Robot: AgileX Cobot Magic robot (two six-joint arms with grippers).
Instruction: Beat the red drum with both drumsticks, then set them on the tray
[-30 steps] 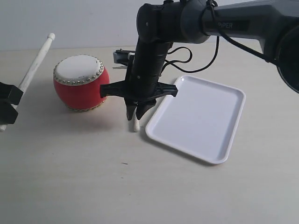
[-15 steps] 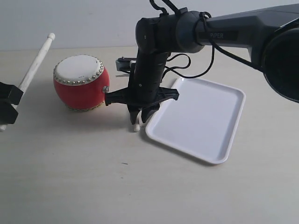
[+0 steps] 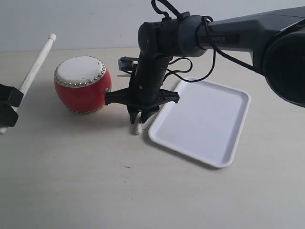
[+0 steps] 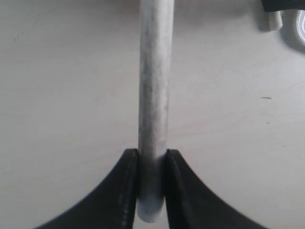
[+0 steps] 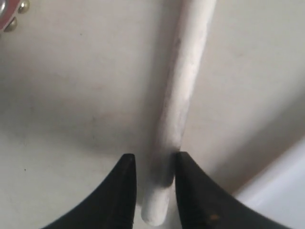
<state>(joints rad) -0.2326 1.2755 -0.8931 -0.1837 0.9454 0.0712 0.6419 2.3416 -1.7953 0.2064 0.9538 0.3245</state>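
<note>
The table (image 3: 71,191) carries the drum, the tray and stick two. The right arm (image 3: 248,33) reaches in over the tray and bends down beside the drum (image 3: 82,86). The tray (image 3: 205,119) lies flat near the drum, with nothing on it. The drum stands upright, skin up.

Stick one (image 3: 35,67) is on the side of the drum away from the tray. It is tilted, tip raised, and clear of the drum. The left gripper (image 4: 152,160) is clamped on its lower end.

Stick two (image 5: 183,95) lies on the table between drum and tray, just beside the tray rim and not on the tray. The right gripper (image 5: 155,155) points down over it. Its jaws are narrow, one on each side of the stick. A thin gap shows at one finger (image 5: 126,191), so the stick is not clamped.
</note>
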